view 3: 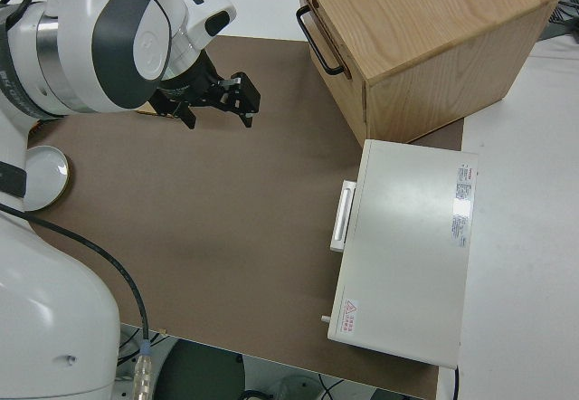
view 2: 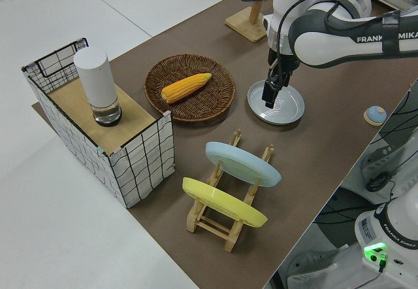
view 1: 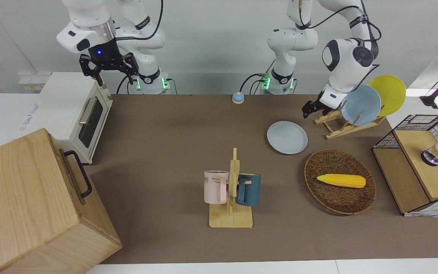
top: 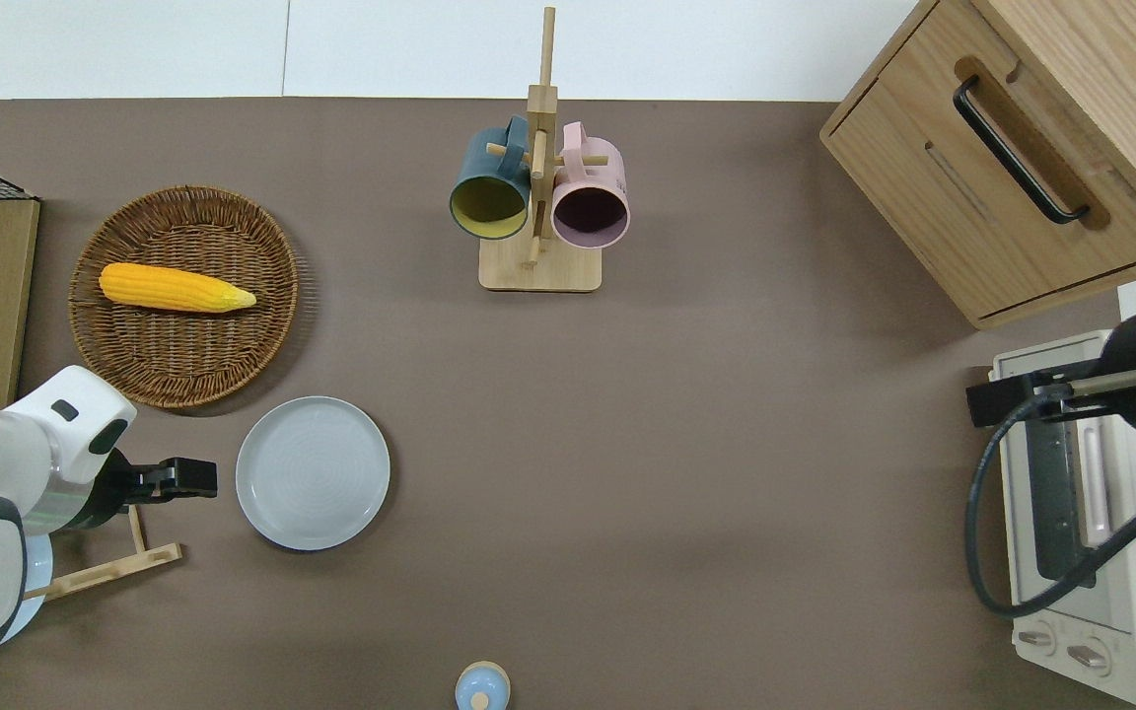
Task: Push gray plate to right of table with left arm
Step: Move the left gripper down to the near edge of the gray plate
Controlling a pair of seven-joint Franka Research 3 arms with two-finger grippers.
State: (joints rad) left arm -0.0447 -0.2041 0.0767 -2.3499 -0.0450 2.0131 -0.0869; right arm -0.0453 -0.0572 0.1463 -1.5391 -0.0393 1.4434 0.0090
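The gray plate [view 1: 287, 137] lies flat on the brown table [view 1: 165, 133], between the wicker basket and the dish rack; it also shows in the overhead view [top: 313, 472] and the left side view [view 2: 287, 109]. My left gripper [view 1: 307, 110] is shut and empty, low over bare table between the dish rack and the plate. In the overhead view the left gripper [top: 195, 477] points at the plate's rim on the left arm's side, a small gap away. It also shows in the left side view [view 2: 268, 99]. My right gripper [view 1: 115, 80] is parked and open.
A wooden dish rack [view 1: 337, 127] holds a sky-blue plate [view 1: 360, 105] and a yellow plate [view 1: 390, 93]. A wicker basket [view 1: 312, 167] holds a corn cob [view 1: 341, 180]. Also here: mug rack [view 1: 231, 205], blue bell [view 1: 238, 98], toaster oven [view 1: 70, 110], wooden cabinet [view 1: 32, 205], wire crate [view 1: 416, 167].
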